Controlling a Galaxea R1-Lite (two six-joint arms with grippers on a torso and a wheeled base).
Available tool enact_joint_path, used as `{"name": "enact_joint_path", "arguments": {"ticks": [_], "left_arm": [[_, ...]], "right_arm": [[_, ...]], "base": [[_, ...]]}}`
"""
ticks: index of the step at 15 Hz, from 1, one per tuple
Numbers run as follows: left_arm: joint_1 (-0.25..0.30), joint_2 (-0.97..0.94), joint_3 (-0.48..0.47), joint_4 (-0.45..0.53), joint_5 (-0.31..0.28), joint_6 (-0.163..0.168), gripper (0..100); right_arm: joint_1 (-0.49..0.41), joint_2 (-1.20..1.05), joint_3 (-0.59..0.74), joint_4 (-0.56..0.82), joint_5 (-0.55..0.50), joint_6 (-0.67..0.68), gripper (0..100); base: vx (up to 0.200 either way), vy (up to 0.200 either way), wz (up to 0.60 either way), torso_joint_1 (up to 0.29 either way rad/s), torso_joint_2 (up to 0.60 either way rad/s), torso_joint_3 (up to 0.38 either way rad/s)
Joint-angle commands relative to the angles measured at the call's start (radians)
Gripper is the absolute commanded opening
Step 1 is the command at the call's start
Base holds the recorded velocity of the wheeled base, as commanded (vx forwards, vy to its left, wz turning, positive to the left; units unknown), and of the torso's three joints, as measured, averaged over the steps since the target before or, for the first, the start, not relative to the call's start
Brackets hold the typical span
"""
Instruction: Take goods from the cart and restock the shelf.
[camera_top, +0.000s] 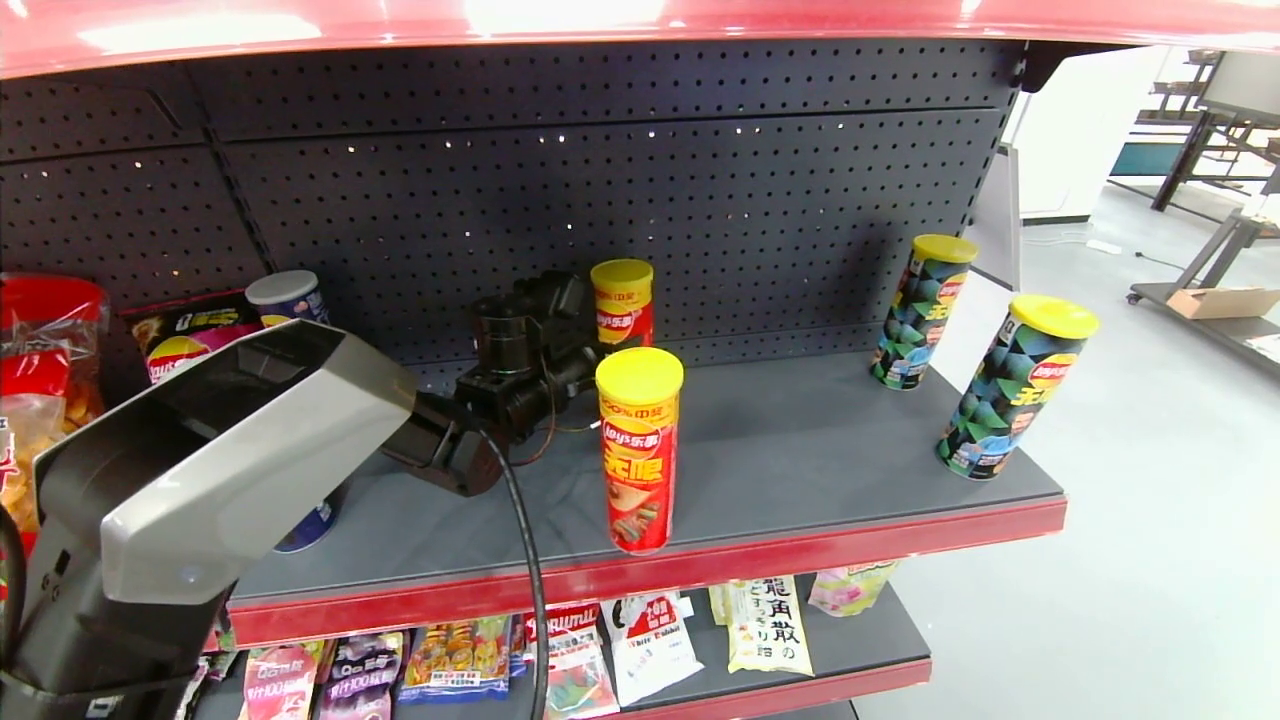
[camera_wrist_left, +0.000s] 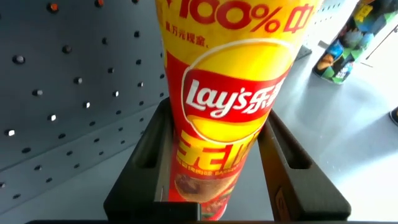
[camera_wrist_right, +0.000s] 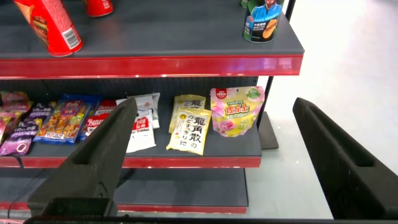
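Two red chips cans with yellow lids stand on the grey shelf. The rear red can is by the pegboard, and my left gripper is shut on it low down. In the left wrist view that red can is pressed between the black fingers of the left gripper. The front red can stands free near the shelf's red edge. My right gripper hangs open and holds nothing, in front of the lower shelves.
Two dark patterned cans stand at the shelf's right end. A blue can with a grey lid and chip bags sit at the left. Snack packets fill the lower shelf. Bare shelf lies between the red and dark cans.
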Motion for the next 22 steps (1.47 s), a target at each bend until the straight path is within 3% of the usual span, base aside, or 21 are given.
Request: {"name": "enact_joint_path", "arguments": {"ticks": [1,12,13,22], "left_arm": [[0.000,-0.009,0.003,0.006,-0.001,-0.001,0],[-0.002,-0.023,0.026,0.038,-0.001,-0.005,0],[-0.002,-0.023,0.026,0.038,-0.001,-0.007,100],[0.000,-0.051,0.048,0.044,-0.006,-0.008,100]], "right_arm": [[0.000,0.001,-0.001,0.000,0.001,0.000,100],[0.000,0.001,-0.001,0.000,0.001,0.000,100],[0.000,0.001,-0.001,0.000,0.001,0.000,100],[0.000,0.001,0.000,0.000,0.001,0.000,100]], "base": [[0.000,0.000,0.00,0.000,0.00,0.000],[0.000,0.000,0.00,0.000,0.00,0.000],[0.000,0.000,0.00,0.000,0.00,0.000],[0.000,0.000,0.00,0.000,0.00,0.000]]}}
